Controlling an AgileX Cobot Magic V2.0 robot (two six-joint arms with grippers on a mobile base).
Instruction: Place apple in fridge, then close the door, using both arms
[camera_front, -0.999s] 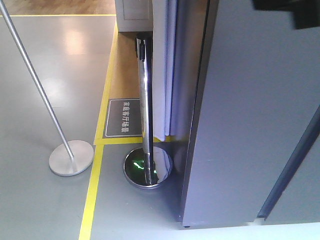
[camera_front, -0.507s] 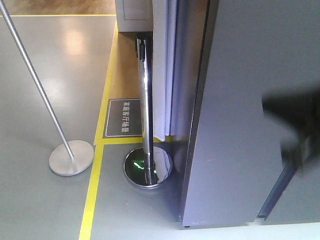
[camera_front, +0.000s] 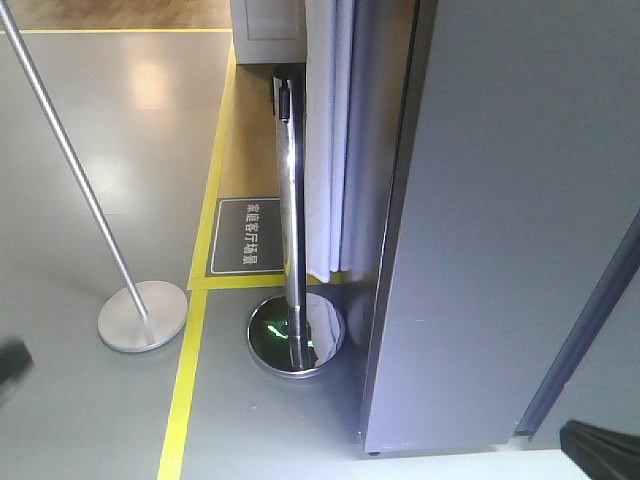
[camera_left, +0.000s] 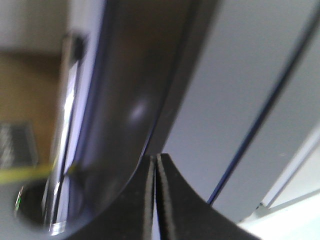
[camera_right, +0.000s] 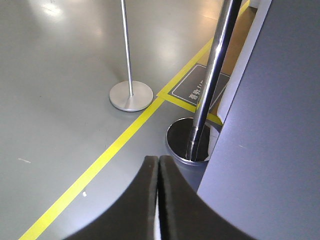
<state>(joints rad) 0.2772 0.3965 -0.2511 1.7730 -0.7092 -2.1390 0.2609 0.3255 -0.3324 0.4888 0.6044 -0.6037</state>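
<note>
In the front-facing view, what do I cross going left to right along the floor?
Matte pole stand base → yellow floor line → shiny chrome post base → dark grey fridge.

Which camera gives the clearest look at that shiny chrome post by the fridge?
The front-facing view: the chrome post shows from top to round base, sharp. The right wrist view also shows it clearly but cuts off its top. The left wrist view shows it only blurred, at the left.
</note>
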